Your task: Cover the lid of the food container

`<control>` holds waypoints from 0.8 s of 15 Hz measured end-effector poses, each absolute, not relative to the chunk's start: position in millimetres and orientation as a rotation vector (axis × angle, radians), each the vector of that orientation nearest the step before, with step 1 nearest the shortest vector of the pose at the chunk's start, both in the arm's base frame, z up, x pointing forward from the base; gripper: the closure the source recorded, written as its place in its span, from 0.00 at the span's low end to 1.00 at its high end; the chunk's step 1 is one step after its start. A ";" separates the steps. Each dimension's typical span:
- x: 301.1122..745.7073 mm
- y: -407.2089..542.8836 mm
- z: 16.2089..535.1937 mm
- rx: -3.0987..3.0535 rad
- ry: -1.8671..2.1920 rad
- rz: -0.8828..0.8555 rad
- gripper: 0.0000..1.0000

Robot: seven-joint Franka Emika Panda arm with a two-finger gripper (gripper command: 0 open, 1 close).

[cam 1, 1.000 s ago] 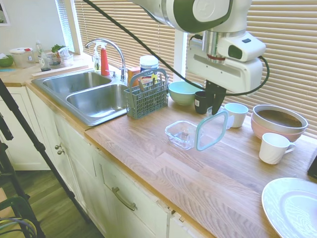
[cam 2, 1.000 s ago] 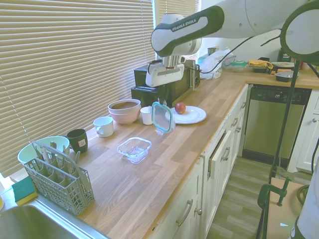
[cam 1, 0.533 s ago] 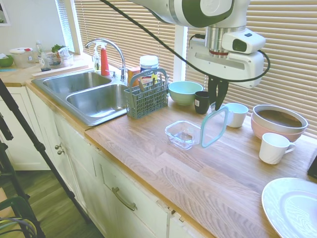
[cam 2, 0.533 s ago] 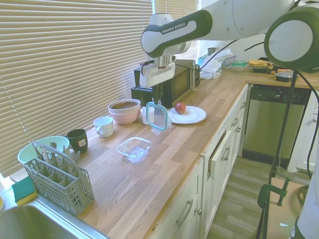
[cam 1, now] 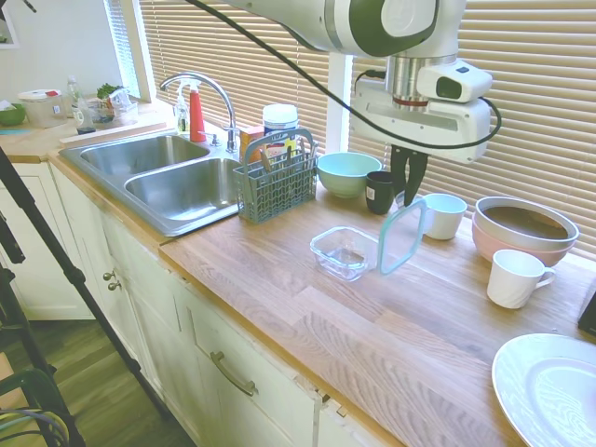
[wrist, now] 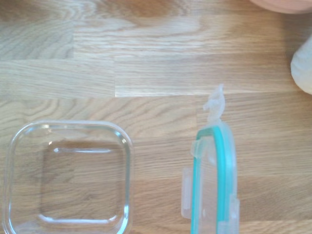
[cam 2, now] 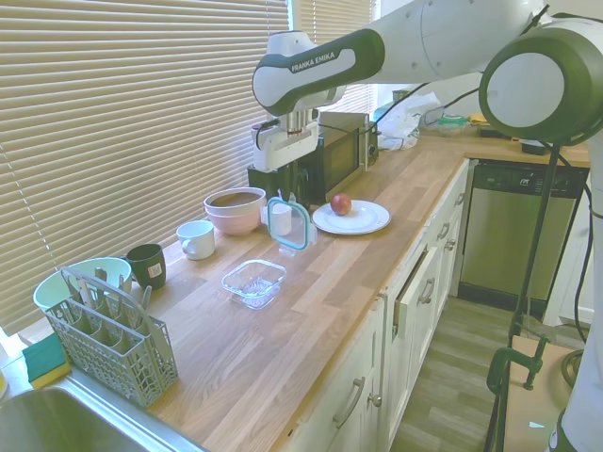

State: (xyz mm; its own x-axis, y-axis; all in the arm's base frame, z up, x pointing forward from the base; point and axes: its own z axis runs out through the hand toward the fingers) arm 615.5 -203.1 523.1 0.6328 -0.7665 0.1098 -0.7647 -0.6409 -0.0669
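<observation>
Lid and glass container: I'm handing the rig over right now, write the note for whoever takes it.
Gripper: shut on the lid, gripping its top edge; the lid hangs on edge, clear of the counter.
Food container: open and empty on the counter, beside the lid rather than under it; the wrist view shows a strip of bare wood between them.
Done: lid picked up and brought next to the container.
Left: turn the lid flat, centre it over the container, lower it and let go. Whether the tabs then need pressing I cannot tell from here.
</observation>
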 end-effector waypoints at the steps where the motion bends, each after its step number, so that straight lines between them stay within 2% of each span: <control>1: 616.6 -199.9 523.2 -2.830 1.317 -0.201 1.00; 12: 632.2 -163.7 505.8 -2.874 1.299 -0.170 1.00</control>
